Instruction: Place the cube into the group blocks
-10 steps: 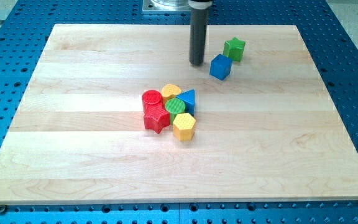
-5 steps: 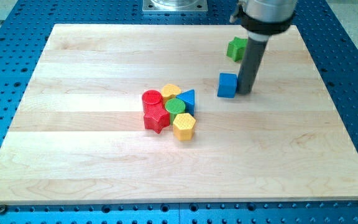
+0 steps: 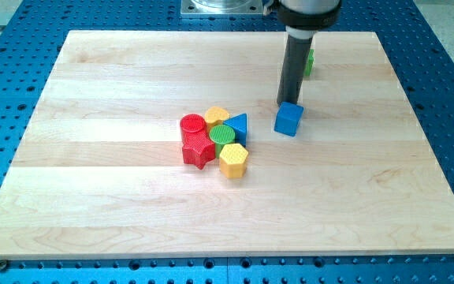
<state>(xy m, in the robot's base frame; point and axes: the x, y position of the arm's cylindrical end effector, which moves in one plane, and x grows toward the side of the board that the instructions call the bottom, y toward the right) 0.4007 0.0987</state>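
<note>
A blue cube lies on the wooden board, right of the board's middle. My tip stands at the cube's top edge, touching or nearly touching it. To the cube's left sits a tight group: a red cylinder, a red star, a yellow heart-like block, a green cylinder, a blue triangle and a yellow hexagon. A gap of bare board separates the cube from the blue triangle.
A green block near the view's top right is mostly hidden behind the rod. The board lies on a blue perforated table. The arm's grey base plate is at the view's top.
The cube slid down and slightly right from beside the green block. My tip went from the cube's left to its right side, and now stands at its top edge.
</note>
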